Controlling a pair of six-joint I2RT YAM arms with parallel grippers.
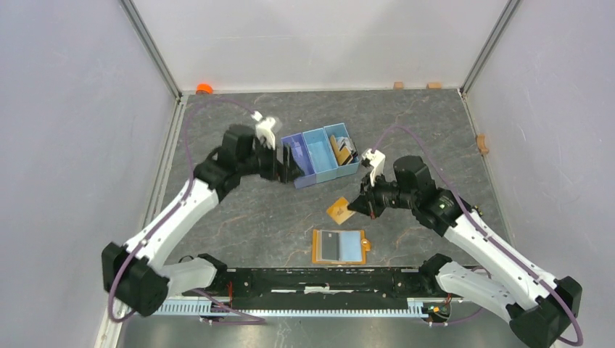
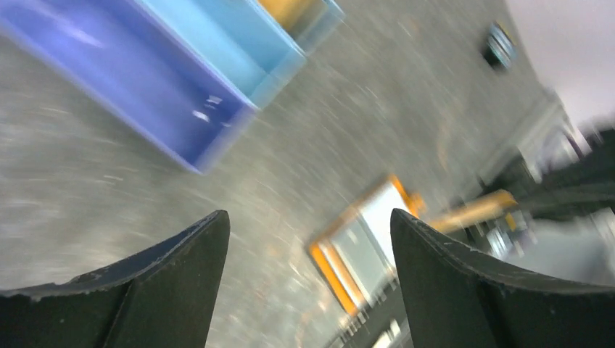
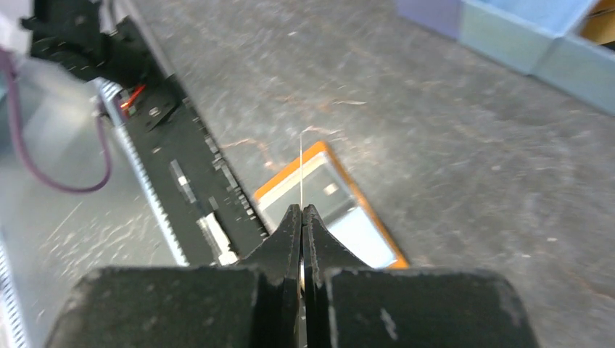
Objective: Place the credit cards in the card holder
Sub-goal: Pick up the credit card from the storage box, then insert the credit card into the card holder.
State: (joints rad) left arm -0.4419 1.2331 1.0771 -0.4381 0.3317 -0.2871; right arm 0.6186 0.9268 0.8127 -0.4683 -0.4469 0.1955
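One gold credit card [image 1: 339, 210] pinched in the right gripper [image 1: 357, 206]; the card holder [image 1: 339, 246] lies open by the middle of the tabletop's [image 1: 239, 217] near edge.

The blue three-compartment tray [image 1: 319, 154] sits toward the far middle of the tabletop. Its right-hand compartment holds more credit cards [image 1: 344, 149], gold, black and grey, leaning on edge. The card holder is spread flat with its grey and light-blue panels up. The right fingers are pressed together on the gold card, tilted between tray and holder. The left gripper [image 2: 308, 221] has its fingers spread wide on nothing, at the tray's purplish left compartment.
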